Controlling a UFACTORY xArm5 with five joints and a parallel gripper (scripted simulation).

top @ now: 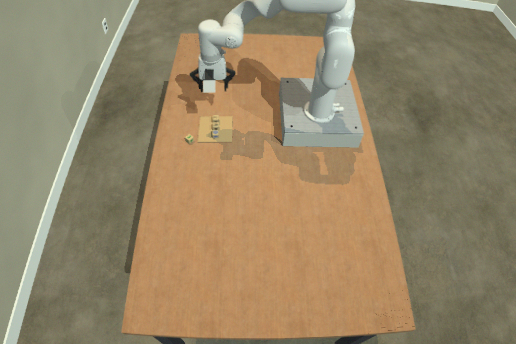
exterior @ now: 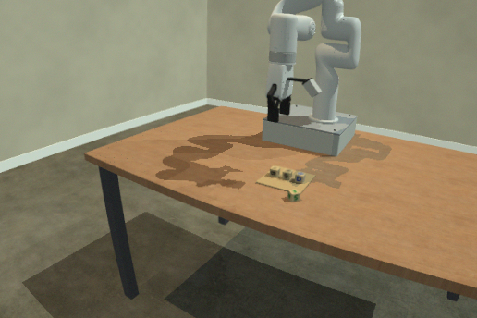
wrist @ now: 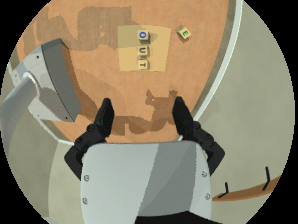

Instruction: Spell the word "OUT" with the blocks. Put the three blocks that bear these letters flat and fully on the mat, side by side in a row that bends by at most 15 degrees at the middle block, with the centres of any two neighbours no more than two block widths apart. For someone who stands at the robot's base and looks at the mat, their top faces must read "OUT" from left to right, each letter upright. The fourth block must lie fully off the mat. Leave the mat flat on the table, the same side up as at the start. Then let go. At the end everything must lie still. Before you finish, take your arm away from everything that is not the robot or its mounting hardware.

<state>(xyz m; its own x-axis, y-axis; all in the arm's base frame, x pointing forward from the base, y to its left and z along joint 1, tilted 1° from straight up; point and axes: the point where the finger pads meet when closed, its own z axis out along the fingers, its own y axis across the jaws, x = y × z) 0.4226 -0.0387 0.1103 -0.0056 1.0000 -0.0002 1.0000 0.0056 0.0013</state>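
Top view, L to R, clock dirs from mat centre. Abt 8 o'clock: pale cube block w/ green letters [top: 189,139] [exterior: 293,195] [wrist: 184,33], the spare, E up, near the mat but off it. Then the thin flat yellow-tan square mat [top: 205,123] [exterior: 267,182] [wrist: 126,62], w/ three pale cubes on it in a near-straight row running 6 to 12: blue-lettered O block [top: 215,133] [exterior: 299,177] [wrist: 143,35] at 6, dark-lettered U block [top: 215,126] [exterior: 287,175] [wrist: 143,50] mid, dark-lettered T block [top: 215,118] [exterior: 275,172] [wrist: 143,65] at 12. From the base that's OUT, L to R; letters too small to vouch for exact upright turn

At 12, beyond the mat: black two-finger gripper [top: 214,88] [exterior: 279,116] [wrist: 143,104], wide, nothing held, up off the table. Abt 3 o'clock: grey box-shaped robot base [top: 295,87] [exterior: 296,140] [wrist: 68,80]

Handling (my guess): blocks light, stiff, maybe wood, not fragile, easily nudged. If any needs a fix, grip low-mid on two opposite side faces, minding neighbours; mat looks thin, may slide if brushed. Job looks all but done; prob just keep arm clear & let things sit still
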